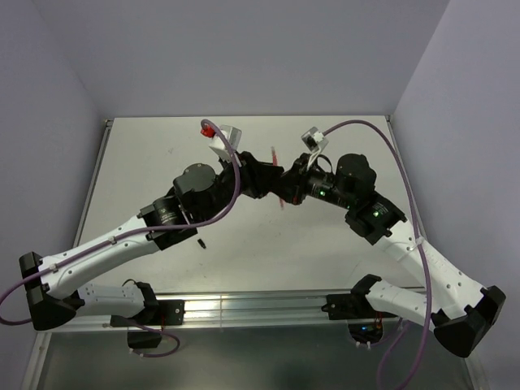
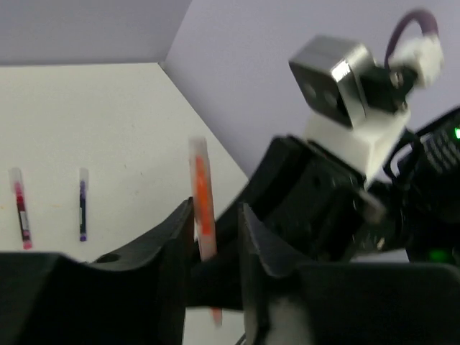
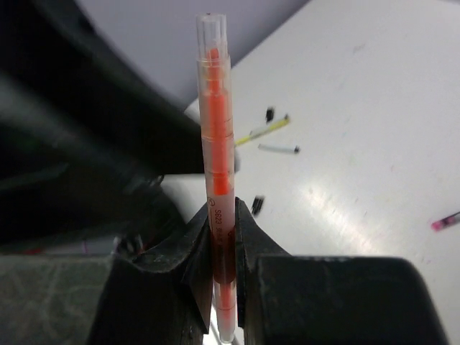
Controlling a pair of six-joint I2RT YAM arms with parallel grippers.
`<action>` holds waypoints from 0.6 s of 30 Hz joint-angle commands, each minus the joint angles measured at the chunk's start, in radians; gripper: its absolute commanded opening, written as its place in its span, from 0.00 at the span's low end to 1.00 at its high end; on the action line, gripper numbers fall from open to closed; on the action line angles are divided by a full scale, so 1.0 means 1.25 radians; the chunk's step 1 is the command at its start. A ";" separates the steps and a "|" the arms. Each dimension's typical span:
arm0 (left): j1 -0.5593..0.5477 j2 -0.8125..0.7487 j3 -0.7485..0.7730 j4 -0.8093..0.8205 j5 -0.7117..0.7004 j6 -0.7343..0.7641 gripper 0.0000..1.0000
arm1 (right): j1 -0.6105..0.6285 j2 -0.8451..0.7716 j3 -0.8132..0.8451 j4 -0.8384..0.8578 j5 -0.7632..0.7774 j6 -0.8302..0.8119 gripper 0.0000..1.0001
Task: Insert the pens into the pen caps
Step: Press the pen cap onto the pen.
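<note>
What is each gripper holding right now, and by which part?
The right gripper clamps the slim orange pen with a clear body near one end. The left gripper stands open around the same pen, not gripping it.

Tiny print on orange pen (image 3: 215,144), unreadable.

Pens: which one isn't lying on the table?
The orange pen, held level, clamped in the right end effector. The red pen, purple pen and yellow pen lie flat on the table.
</note>
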 commanded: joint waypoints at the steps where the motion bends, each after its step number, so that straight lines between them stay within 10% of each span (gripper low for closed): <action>1: -0.021 -0.032 0.076 -0.091 0.015 0.044 0.41 | -0.030 0.011 0.052 0.129 0.044 0.023 0.00; 5: 0.033 -0.052 0.130 -0.083 -0.016 0.055 0.65 | -0.027 0.019 0.047 0.129 0.011 0.023 0.00; 18: 0.119 0.066 0.295 -0.144 0.115 0.090 0.64 | 0.004 0.014 0.039 0.107 0.002 0.014 0.00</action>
